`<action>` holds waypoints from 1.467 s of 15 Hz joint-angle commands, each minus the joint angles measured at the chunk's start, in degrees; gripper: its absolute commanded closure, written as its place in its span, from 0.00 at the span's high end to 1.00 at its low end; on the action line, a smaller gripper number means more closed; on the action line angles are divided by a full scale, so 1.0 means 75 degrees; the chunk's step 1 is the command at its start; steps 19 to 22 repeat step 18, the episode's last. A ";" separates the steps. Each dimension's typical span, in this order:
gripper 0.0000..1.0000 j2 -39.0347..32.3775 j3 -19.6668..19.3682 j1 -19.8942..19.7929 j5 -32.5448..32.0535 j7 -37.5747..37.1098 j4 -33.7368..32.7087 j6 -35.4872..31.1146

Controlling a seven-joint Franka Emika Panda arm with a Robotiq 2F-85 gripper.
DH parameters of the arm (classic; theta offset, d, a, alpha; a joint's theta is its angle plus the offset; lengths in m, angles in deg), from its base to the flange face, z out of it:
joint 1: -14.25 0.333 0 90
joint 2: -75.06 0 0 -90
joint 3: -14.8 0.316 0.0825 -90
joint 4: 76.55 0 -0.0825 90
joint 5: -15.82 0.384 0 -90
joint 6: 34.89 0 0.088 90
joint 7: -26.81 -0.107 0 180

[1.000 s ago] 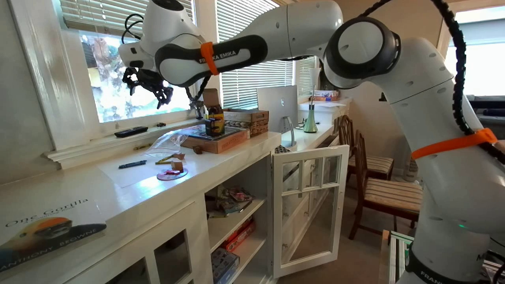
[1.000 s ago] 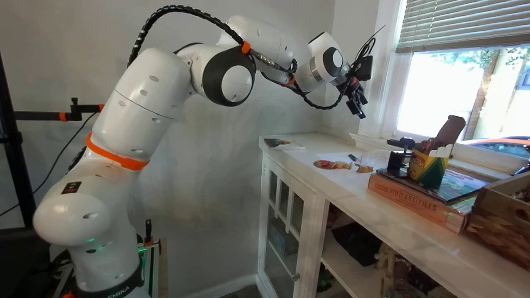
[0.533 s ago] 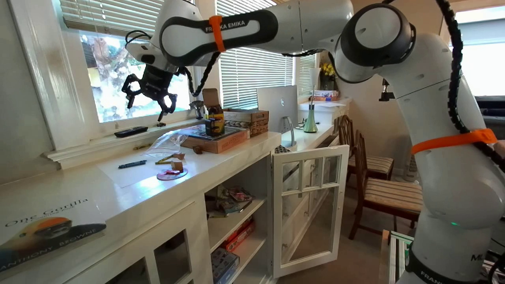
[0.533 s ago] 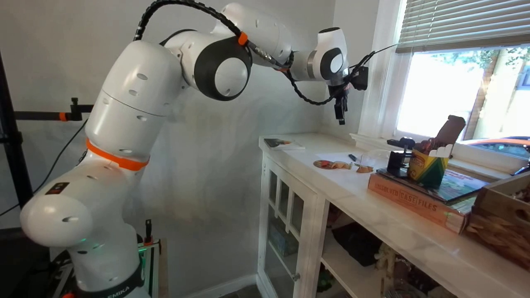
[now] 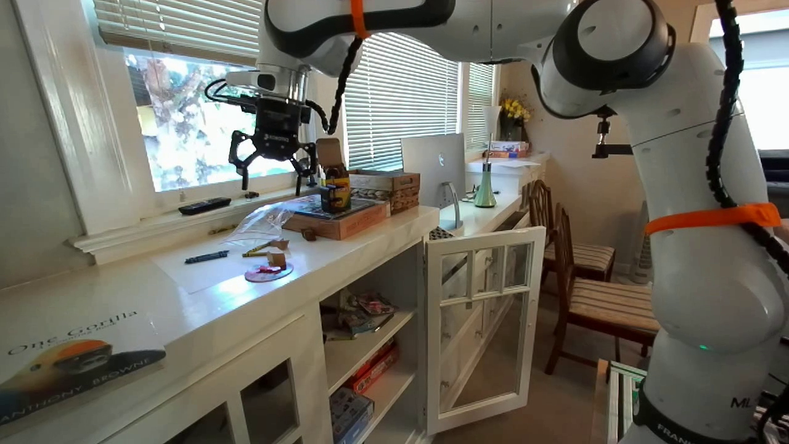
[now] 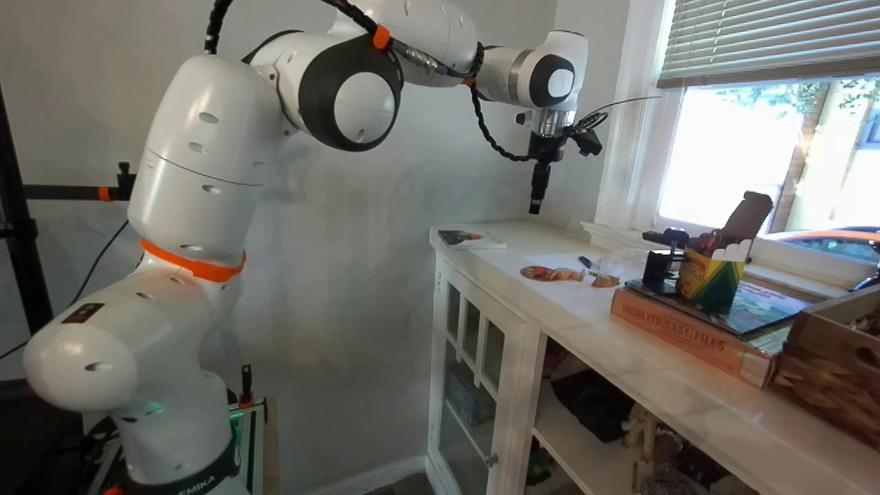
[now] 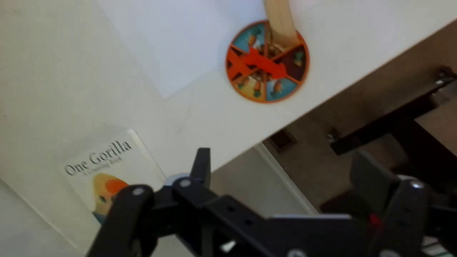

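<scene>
My gripper (image 5: 272,186) hangs in the air above the white countertop (image 5: 80,277), pointing down, its jaws wide apart with nothing between them. In the wrist view the gripper (image 7: 281,159) spans the counter's edge and the floor beyond. Nearest in that view are a round spinner disc (image 7: 282,89) with a red arrow, a tan wooden-looking piece (image 7: 280,18) resting over its rim, white paper (image 7: 171,46) and the book "One Gorilla" (image 7: 117,160), partly hidden by a finger. Dark crayons (image 5: 206,256), a yellow crayon (image 5: 256,251) and a clear plastic bag (image 5: 262,225) lie on the counter.
An orange game box (image 6: 687,337) carries a yellow-green crayon box (image 6: 711,282) and a black clamp-like object (image 6: 663,265). A wooden crate (image 6: 832,357) stands beside it. A glazed cabinet door (image 5: 484,237) stands open. A remote (image 5: 205,206) lies on the windowsill.
The arm has swung the gripper from a tilted pose to pointing straight down. In the exterior views it has also come lower and shifted sideways. Its jaws stay apart; the counter objects have not moved.
</scene>
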 commanded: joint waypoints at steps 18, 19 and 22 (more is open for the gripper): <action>1.00 0.0304 -0.2504 0.2019 0.0101 0.1603 -0.0318 0.3050; 1.00 0.0304 -0.2504 0.2019 0.0101 0.1603 -0.0318 0.3050; 1.00 0.0304 -0.2504 0.2019 0.0101 0.1603 -0.0318 0.3050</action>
